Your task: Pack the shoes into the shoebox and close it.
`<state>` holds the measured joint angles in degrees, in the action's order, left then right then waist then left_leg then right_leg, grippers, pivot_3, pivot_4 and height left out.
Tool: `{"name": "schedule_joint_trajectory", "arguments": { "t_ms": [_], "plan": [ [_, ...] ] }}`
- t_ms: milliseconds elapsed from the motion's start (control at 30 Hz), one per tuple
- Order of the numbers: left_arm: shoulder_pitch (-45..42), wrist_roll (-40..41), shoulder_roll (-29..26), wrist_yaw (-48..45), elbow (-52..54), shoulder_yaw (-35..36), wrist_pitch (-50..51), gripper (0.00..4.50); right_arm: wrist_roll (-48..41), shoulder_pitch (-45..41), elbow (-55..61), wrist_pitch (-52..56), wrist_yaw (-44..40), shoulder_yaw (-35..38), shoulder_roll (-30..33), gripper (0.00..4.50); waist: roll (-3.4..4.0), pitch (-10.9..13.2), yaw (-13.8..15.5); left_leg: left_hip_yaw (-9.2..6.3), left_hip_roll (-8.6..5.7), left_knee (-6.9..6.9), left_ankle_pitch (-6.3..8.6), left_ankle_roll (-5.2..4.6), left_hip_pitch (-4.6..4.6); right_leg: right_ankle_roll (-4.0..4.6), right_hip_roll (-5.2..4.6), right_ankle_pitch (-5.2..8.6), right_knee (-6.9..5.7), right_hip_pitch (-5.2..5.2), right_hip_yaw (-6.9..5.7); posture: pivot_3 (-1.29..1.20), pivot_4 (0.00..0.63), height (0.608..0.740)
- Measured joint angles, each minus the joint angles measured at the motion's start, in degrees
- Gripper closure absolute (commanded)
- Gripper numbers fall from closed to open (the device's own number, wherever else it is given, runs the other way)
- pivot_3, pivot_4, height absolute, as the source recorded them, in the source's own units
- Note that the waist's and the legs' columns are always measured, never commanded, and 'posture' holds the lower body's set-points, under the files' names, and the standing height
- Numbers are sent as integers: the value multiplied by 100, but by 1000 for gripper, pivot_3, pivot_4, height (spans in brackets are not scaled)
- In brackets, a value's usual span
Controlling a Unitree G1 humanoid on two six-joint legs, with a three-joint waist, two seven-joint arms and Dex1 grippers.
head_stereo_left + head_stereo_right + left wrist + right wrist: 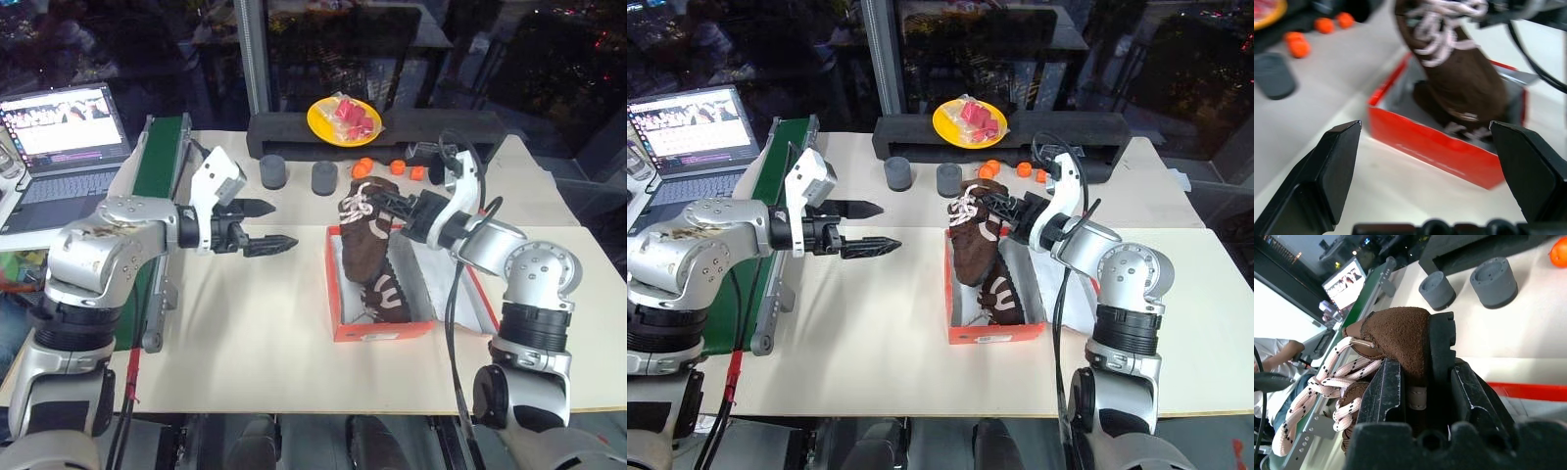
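The right fingers (1386, 396) pinch the heel of one brown shoe (370, 230), tilted toe-down into the red-orange shoebox (382, 331) upon its mate (388, 294). Left fingers (271, 245) gape empty beside the shoebox. Packing step: next, lay it flat, then release.

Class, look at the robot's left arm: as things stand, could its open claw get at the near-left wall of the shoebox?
Probably yes. The left claw hangs open over bare table, facing the shoebox, with nothing between them. The shoe held by the right claw tilts into the box, clear of that wall.
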<state>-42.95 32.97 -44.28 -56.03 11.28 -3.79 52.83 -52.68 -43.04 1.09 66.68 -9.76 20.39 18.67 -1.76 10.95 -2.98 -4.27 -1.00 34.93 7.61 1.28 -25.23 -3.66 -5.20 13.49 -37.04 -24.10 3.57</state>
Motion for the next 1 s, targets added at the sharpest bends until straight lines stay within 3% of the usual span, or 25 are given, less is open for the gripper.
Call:
{"name": "schedule_joint_trajectory", "arguments": {
  "t_ms": [333,633,1000],
  "plan": [
    [-303,-142,-62,-373,-289,-116,-224,0,-172,817,285,245,-14,-204,-145,3800,0,0,18,3,1,4,0,0,0,0,0,0,-1,1,1,0,150,740],
    [-354,-183,-43,-431,-324,-176,-280,0,84,861,323,248,-257,-691,96,3800,0,0,-11,3,4,4,0,-1,0,0,2,0,-2,0,1,0,150,740],
    [-180,-129,31,-285,-89,-147,-265,0,1643,477,-571,-389,-1352,-2561,914,3800,-3,-2,22,3,3,15,0,-1,1,-1,3,0,-2,7,1,0,150,740]
  ]
}}
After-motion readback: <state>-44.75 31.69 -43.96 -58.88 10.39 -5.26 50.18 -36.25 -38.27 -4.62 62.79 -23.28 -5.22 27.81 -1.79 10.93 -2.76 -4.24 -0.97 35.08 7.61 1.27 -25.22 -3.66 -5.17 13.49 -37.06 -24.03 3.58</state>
